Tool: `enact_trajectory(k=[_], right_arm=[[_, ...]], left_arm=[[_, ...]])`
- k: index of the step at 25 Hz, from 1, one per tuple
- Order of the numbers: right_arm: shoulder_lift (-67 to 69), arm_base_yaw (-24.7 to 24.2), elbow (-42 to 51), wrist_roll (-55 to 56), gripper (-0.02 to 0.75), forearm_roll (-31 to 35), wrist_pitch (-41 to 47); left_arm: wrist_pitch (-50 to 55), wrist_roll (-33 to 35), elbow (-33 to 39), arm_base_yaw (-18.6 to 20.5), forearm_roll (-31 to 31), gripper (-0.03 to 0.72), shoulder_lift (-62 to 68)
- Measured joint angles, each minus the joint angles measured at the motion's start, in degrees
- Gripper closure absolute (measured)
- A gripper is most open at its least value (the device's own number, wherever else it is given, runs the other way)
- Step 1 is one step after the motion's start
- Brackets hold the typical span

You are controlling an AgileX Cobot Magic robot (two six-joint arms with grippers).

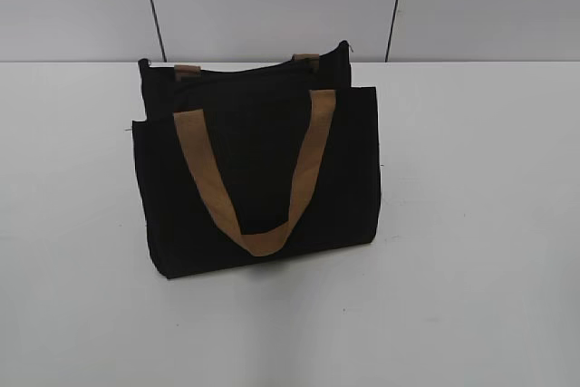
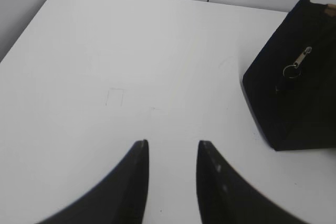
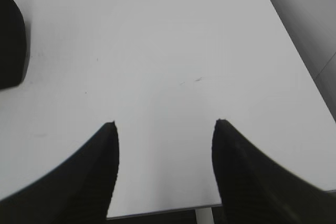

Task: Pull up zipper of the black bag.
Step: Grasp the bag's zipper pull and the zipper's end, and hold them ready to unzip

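Observation:
The black bag (image 1: 258, 178) stands upright in the middle of the white table, with a tan handle loop hanging down its front. Its left end shows in the left wrist view (image 2: 294, 87), where the silver zipper pull (image 2: 298, 62) with a ring hangs against the end panel. A corner of the bag shows at the left edge of the right wrist view (image 3: 10, 45). My left gripper (image 2: 172, 142) is open and empty above bare table, left of the bag. My right gripper (image 3: 165, 123) is open and empty near the table's front edge. Neither gripper shows in the exterior view.
The white table (image 1: 471, 224) ends at a grey panelled wall at the back. The table's front edge (image 3: 163, 211) lies just below my right gripper. A faint square mark (image 2: 114, 97) is on the tabletop ahead of my left gripper.

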Motion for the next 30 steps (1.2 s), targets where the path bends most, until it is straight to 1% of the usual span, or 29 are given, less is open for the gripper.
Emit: enact_trajectory(k=[14, 16, 18, 20, 24, 27, 30], right_arm=[[0.0, 0.0, 0.0, 0.0, 0.294, 0.0, 0.0], [0.0, 0.0, 0.0, 0.0, 0.294, 0.0, 0.0], [0.0, 0.0, 0.0, 0.0, 0.294, 0.0, 0.0], [0.0, 0.0, 0.0, 0.0, 0.294, 0.0, 0.0], [0.0, 0.0, 0.0, 0.0, 0.294, 0.0, 0.0], [0.0, 0.0, 0.0, 0.0, 0.294, 0.0, 0.0], [0.0, 0.0, 0.0, 0.0, 0.294, 0.0, 0.0]], left_arm=[[0.0, 0.0, 0.0, 0.0, 0.0, 0.449, 0.1], [-1.5, 0.1, -1.1, 0.0, 0.0, 0.449, 1.6], [-6.0, 0.8, -3.3, 0.0, 0.0, 0.449, 4.0], [-12.9, 2.4, -5.2, 0.0, 0.0, 0.449, 7.5], [-25.5, 4.0, -6.3, 0.0, 0.4, 0.449, 15.2], [-34.3, 4.6, -5.3, -1.2, 0.0, 0.449, 20.4], [-46.2, 5.1, -0.4, -3.5, 0.0, 0.449, 24.1]])
